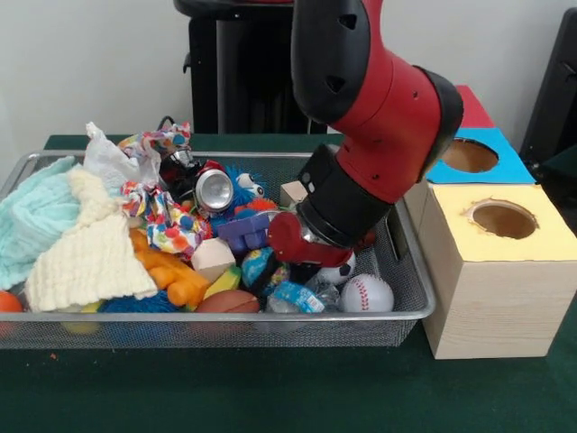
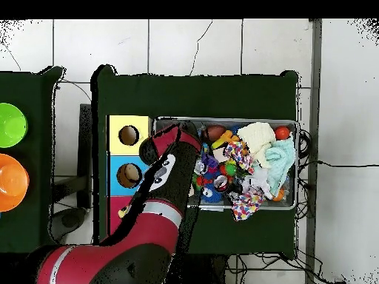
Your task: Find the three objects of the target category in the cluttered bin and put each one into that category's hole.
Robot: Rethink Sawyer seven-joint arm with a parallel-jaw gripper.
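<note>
The silver wire-mesh bin (image 1: 270, 317) is heaped with toys and cloths; it also shows in the overhead view (image 2: 296, 166). My arm reaches down into the bin's right part. The gripper (image 1: 299, 245) is sunk among the clutter above a small soccer ball (image 1: 341, 271), and its tips are hidden. In the overhead view the gripper (image 2: 194, 145) is at the bin's left end. A blue furry toy with white eyes (image 1: 243, 186) lies behind the arm. No yellow duckling shows. A baseball (image 1: 367, 293) lies at the front right corner.
Wooden boxes with round holes stand right of the bin: yellow top (image 1: 505, 219), blue top (image 1: 469, 155), red top (image 1: 471, 104). The bin holds a soda can (image 1: 215, 189), cream knit cloth (image 1: 90, 244), mint cloth (image 1: 32, 221), orange toy (image 1: 171, 275), purple block (image 1: 243, 230) and brown football (image 1: 227, 302).
</note>
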